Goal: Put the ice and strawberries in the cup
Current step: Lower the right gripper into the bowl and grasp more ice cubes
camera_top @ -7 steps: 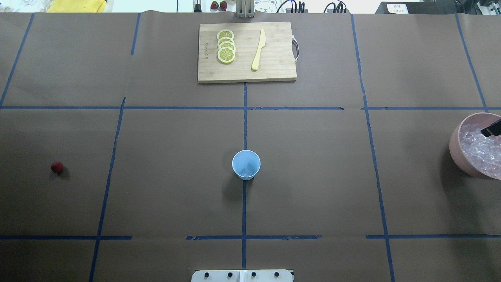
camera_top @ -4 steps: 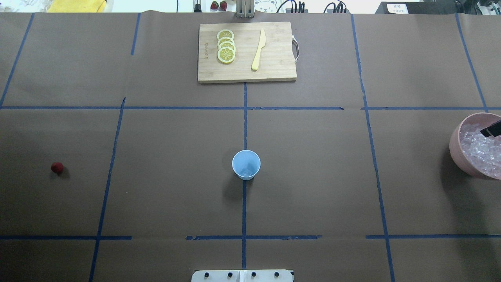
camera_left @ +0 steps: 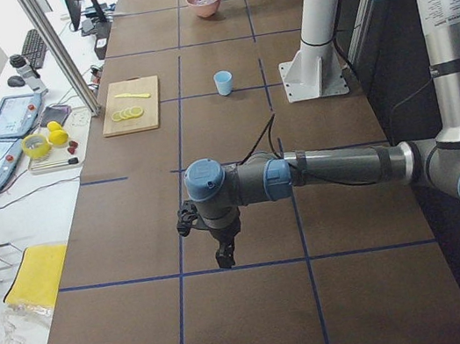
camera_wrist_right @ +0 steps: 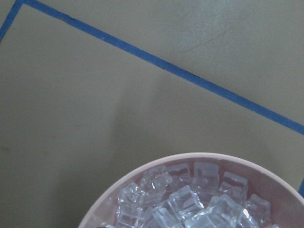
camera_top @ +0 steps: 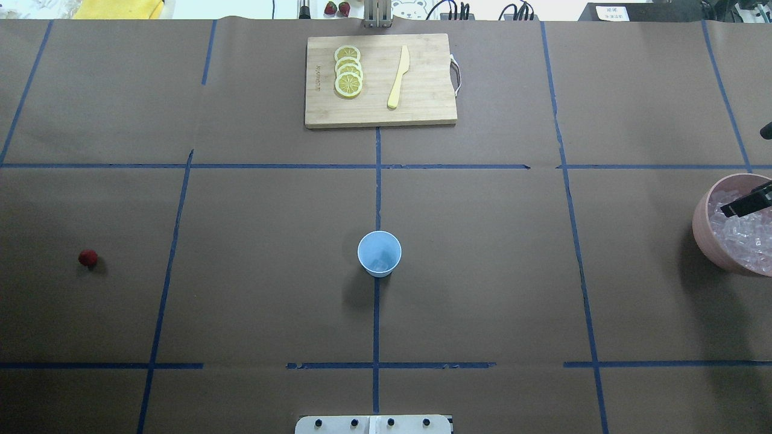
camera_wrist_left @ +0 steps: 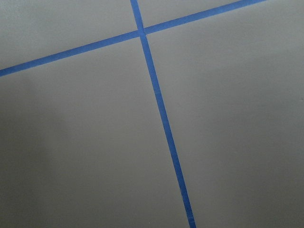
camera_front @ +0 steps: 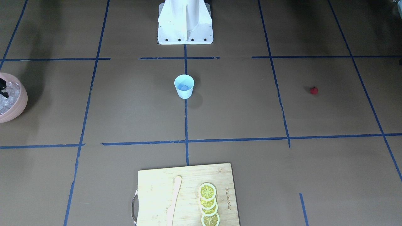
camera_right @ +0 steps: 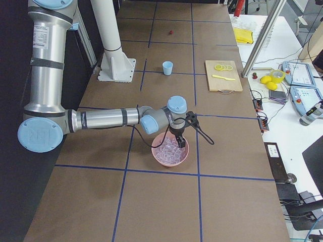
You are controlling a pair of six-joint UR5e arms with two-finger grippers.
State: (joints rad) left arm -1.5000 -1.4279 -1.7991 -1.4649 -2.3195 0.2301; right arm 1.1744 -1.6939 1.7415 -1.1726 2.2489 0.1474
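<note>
Right gripper (camera_top: 746,203) hangs directly over the clear glassy ice cubes (camera_top: 745,236) in the wide pink bowl (camera_top: 701,232), right edge; open or clenched, can't tell. Light-blue plastic cup (camera_top: 379,253) sits centre, tiny dark-red strawberry (camera_top: 88,258) far left.

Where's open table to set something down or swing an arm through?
Bare paper between the cup and the strawberry, between the cup and the pink bowl, and between cup and cutting board. Crowded only at the bowl, where the right gripper is over the ice.
</note>
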